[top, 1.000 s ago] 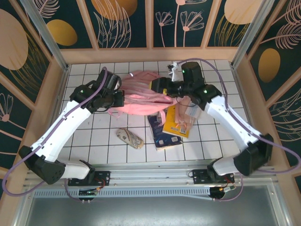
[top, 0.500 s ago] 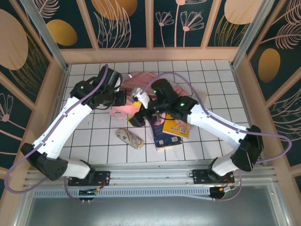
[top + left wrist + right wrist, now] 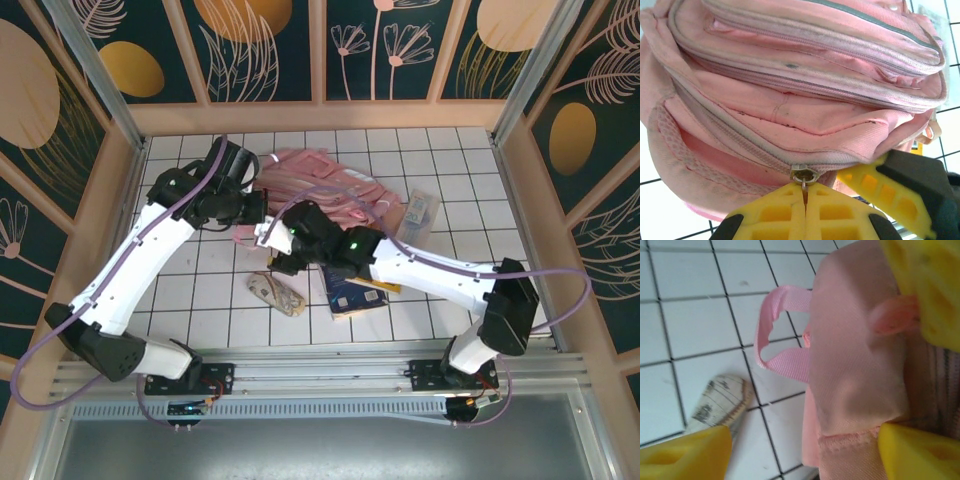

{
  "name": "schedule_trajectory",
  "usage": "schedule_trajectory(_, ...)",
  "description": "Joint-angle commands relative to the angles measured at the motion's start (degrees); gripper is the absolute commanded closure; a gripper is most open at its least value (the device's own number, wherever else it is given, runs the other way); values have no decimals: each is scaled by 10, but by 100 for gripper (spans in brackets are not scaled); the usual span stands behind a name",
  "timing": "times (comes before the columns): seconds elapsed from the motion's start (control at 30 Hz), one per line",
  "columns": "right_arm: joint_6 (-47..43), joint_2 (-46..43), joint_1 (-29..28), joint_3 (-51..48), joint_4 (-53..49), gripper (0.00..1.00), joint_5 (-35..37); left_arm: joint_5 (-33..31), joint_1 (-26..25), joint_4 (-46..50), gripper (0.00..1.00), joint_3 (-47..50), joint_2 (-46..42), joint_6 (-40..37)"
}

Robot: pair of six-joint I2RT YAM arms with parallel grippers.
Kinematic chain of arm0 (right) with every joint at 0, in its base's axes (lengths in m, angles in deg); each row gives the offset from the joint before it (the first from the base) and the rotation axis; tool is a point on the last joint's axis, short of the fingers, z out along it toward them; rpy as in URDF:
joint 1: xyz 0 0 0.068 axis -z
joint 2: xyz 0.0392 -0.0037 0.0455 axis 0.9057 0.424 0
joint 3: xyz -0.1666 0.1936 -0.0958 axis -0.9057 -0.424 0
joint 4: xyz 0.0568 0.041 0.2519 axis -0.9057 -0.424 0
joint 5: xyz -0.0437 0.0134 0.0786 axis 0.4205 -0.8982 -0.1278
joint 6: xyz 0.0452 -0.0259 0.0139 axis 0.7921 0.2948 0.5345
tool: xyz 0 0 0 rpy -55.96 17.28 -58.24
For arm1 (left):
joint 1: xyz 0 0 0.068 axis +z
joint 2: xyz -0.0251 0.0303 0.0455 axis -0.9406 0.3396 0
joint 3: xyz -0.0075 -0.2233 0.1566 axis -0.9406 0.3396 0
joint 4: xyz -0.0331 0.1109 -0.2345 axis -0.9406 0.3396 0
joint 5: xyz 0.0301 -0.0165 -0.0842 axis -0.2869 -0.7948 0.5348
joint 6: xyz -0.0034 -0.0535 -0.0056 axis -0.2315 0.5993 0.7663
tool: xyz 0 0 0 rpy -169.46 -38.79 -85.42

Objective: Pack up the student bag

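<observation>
The student bag [image 3: 335, 185] lies at the upper centre of the tiled table [image 3: 420, 150]. The left gripper [image 3: 804, 192] is clamped on its zipper pull [image 3: 804, 176]. The right gripper [image 3: 802, 452] holds its jaws apart astride the bag's lower edge, near a patterned pouch [image 3: 276, 294].
</observation>
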Motion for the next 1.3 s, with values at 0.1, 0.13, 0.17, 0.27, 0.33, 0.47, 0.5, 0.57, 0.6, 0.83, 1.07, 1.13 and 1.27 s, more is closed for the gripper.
schedule_trajectory(0.1, -46, -2, -5, -36, 52, 99, 162, 32, -7, 3, 100, -69, 13, -1)
schedule_trajectory(0.13, -46, -7, -3, -40, 51, 100, 164, 28, -7, 7, 100, -73, 16, -4)
schedule_trajectory(0.17, -47, -11, -2, -44, 49, 100, 172, 25, -7, 11, 100, -80, 21, -8)
schedule_trajectory(0.27, -58, -42, -1, -70, 56, 100, 183, 13, -7, 27, 100, -100, 36, -19)
schedule_trajectory(0.33, -61, -67, 3, -86, 55, 100, 189, -8, -7, 43, 100, -121, 48, -29)
schedule_trajectory(0.47, -47, -113, 22, -99, 17, 100, 147, -15, -4, 58, 100, -147, 61, -31)
schedule_trajectory(0.5, -49, -125, 21, -103, 15, 100, 128, 0, -4, 59, 100, -152, 67, -29)
schedule_trajectory(0.57, -50, -143, 14, -112, 34, 66, 115, 28, -4, 60, 100, -171, 77, -22)
schedule_trajectory(0.6, -52, -145, 10, -118, 47, 40, 114, 37, -3, 60, 100, -185, 82, -18)
schedule_trajectory(0.83, -70, -92, 14, -102, 70, 18, 100, 56, -4, 81, 100, -249, 107, -16)
schedule_trajectory(1.07, -84, -23, 25, -66, 107, 26, 169, 68, -4, 79, 100, -232, 102, -14)
schedule_trajectory(1.13, -91, -9, 25, -48, 109, 71, 180, 66, -3, 81, 100, -230, 101, -15)
schedule_trajectory(1.27, -117, -37, 25, -76, 140, 100, 198, 37, -4, 92, 100, -233, 100, -19)
